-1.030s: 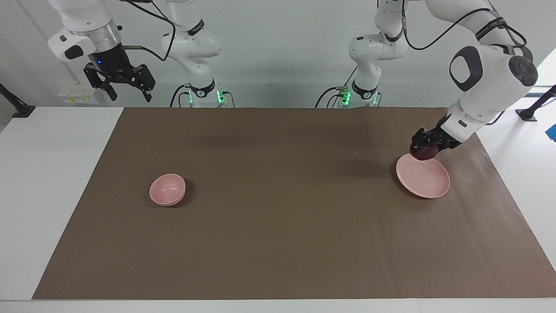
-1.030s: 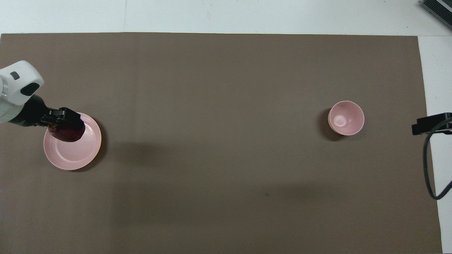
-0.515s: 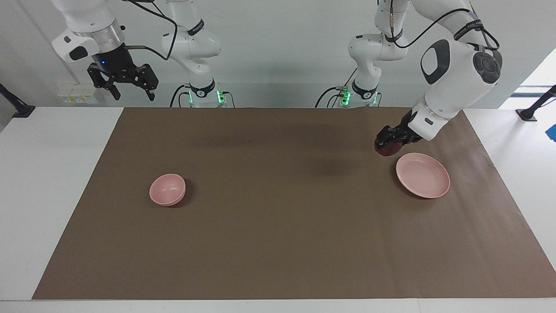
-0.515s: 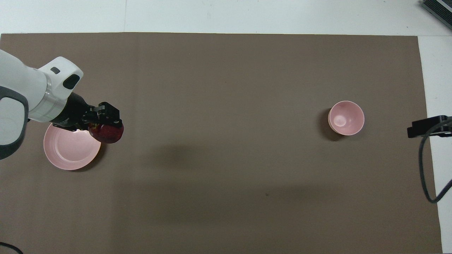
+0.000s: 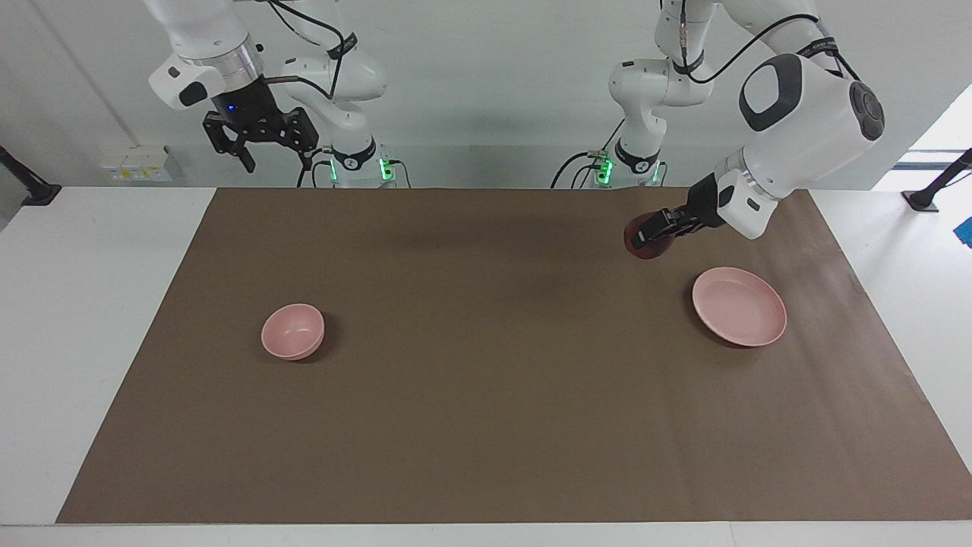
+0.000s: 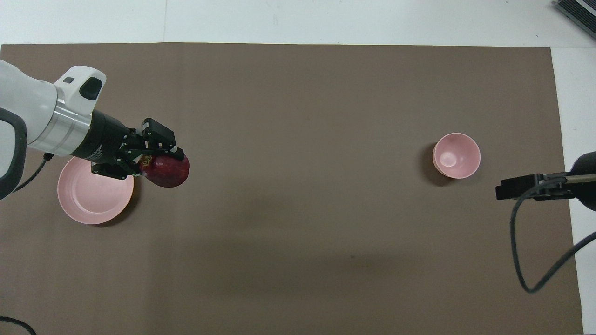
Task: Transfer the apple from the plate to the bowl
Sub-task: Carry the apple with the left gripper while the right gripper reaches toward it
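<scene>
The dark red apple (image 5: 644,243) (image 6: 168,171) hangs in the air over the brown mat, just off the plate's rim toward the table's middle. My left gripper (image 5: 647,237) (image 6: 160,164) is shut on it, gripping it from above at a slant. The pale pink plate (image 5: 740,308) (image 6: 93,197) lies flat at the left arm's end of the mat with nothing on it. The small pink bowl (image 5: 292,331) (image 6: 456,156) stands with nothing in it toward the right arm's end. My right gripper (image 5: 278,158) hangs open high over the right arm's end of the mat.
A brown mat (image 5: 486,395) (image 6: 298,242) covers most of the white table (image 5: 99,304). Apart from the plate and the bowl, nothing lies on it. A black cable (image 6: 535,260) from the right arm loops over the mat's edge in the overhead view.
My left gripper lifted the apple off the plate and carried it past the rim toward the table's middle. The right arm swung inward, still raised and open.
</scene>
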Available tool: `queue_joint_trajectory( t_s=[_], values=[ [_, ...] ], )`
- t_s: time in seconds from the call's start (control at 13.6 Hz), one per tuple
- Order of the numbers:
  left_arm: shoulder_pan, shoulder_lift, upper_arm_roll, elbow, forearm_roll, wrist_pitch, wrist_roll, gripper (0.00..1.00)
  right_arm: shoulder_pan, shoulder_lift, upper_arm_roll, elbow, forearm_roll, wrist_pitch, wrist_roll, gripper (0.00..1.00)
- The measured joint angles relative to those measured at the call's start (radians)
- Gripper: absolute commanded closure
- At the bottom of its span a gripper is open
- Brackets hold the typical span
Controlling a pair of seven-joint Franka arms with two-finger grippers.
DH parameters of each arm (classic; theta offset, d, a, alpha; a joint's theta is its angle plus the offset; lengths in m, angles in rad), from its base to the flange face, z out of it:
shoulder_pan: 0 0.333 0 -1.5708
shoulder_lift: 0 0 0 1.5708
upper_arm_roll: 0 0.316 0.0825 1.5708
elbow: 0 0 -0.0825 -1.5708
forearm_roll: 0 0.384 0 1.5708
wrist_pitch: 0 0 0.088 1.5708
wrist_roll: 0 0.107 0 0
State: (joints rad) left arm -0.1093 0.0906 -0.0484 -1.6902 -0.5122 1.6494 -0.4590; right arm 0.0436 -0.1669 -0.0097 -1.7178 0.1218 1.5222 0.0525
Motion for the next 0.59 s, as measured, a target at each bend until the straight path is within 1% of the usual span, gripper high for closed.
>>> queue_joint_trajectory(
  t_s=[0.15, 0.29, 0.59],
  values=[
    [-0.015, 0.002, 0.000, 0.001, -0.059, 0.002, -0.121, 1.00, 0.000, 0.001, -0.001, -0.035, 0.083, 0.057, 0.000, 0.00],
    [-0.041, 0.002, -0.002, 0.002, -0.123, 0.015, -0.236, 1.00, -0.002, 0.001, -0.001, -0.062, 0.200, 0.096, 0.003, 0.00],
    [-0.142, 0.003, -0.010, 0.002, -0.178, 0.050, -0.319, 1.00, -0.026, 0.003, -0.003, -0.085, 0.409, 0.110, 0.024, 0.00]
  ],
)
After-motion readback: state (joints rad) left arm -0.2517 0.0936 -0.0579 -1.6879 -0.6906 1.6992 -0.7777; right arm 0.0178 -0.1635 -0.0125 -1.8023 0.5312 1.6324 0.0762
